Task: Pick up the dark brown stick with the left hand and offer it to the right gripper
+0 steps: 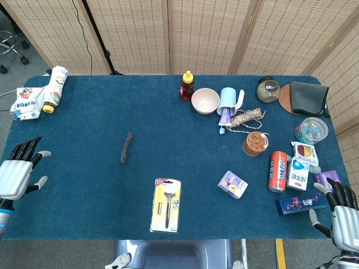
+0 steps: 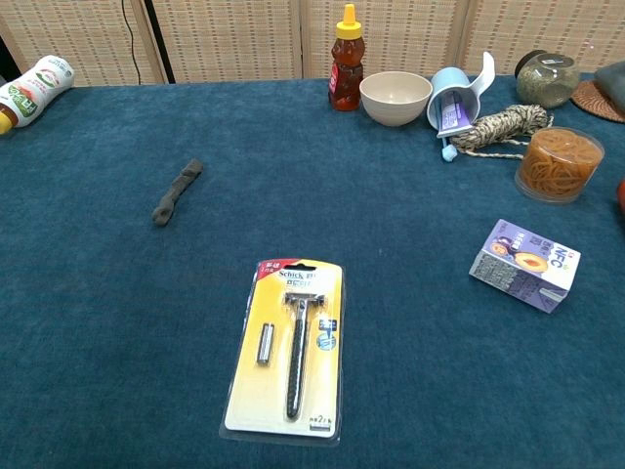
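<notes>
The dark brown stick (image 1: 127,147) lies flat on the blue table, left of centre; the chest view shows the stick (image 2: 177,191) at its upper left. My left hand (image 1: 19,170) hovers at the table's left edge, well left of the stick, fingers spread and holding nothing. At the bottom right corner my right hand (image 1: 343,214) is open too, fingers apart, over the table's front right corner. Neither hand appears in the chest view.
A packaged razor (image 1: 166,205) lies near the front, right of the stick. A honey bottle (image 1: 187,85), bowl (image 1: 205,101), cup (image 1: 228,101), twine (image 1: 247,119) and rubber-band jar (image 1: 256,143) crowd the back right. A red can (image 1: 277,171) and small boxes (image 1: 233,184) sit near my right hand. A bottle (image 1: 55,88) lies at the far left.
</notes>
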### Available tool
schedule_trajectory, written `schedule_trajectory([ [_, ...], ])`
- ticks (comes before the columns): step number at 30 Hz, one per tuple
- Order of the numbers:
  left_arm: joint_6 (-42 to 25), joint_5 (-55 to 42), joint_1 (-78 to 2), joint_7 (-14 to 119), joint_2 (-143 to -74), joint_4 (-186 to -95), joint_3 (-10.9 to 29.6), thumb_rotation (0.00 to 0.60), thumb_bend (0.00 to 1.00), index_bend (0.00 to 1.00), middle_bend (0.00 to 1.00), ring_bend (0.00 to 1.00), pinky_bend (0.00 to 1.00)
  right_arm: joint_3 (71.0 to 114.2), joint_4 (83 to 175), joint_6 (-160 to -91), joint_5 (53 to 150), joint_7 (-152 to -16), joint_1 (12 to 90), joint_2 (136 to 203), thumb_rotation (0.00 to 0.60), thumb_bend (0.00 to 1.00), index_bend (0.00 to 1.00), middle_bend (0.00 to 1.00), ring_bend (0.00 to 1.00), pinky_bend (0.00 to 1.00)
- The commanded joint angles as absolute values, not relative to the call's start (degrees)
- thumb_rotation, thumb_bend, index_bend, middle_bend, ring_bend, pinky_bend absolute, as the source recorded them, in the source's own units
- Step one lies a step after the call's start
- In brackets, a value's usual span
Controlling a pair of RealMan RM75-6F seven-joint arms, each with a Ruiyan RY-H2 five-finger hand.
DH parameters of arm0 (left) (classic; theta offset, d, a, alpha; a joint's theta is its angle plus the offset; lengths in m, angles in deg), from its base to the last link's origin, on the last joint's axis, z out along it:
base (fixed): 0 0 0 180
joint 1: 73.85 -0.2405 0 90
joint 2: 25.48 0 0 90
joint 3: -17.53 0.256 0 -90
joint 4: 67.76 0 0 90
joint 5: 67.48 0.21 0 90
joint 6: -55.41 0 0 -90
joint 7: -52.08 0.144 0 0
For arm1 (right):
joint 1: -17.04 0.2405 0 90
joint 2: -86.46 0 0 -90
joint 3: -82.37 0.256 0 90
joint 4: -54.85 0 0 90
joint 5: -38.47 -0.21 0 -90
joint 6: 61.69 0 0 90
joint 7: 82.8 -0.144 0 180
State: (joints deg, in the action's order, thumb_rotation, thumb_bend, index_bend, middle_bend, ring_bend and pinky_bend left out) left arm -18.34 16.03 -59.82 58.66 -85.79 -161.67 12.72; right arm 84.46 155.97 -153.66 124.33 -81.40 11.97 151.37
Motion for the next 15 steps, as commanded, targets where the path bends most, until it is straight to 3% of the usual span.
schedule_trajectory([
  [1,-15.3,18.1,-56.5,58.6,-87.3,-158.1,12.3,0.600,0.25,0.31,0.04,0.06,0.09,84.5,156.1,-154.0,124.4,-81.4,11.8,151.3,0.600,0.39,0.22,0.09,0.09,0.00],
  [15,-5.6,23.4,-45.3,60.0,-95.7,-149.3,12.4,0.600,0.26,0.36,0.04,0.05,0.08,84.6,156.5,-153.8,123.6,-80.7,11.5,151.1,0.600,0.39,0.23,0.09,0.10,0.00],
])
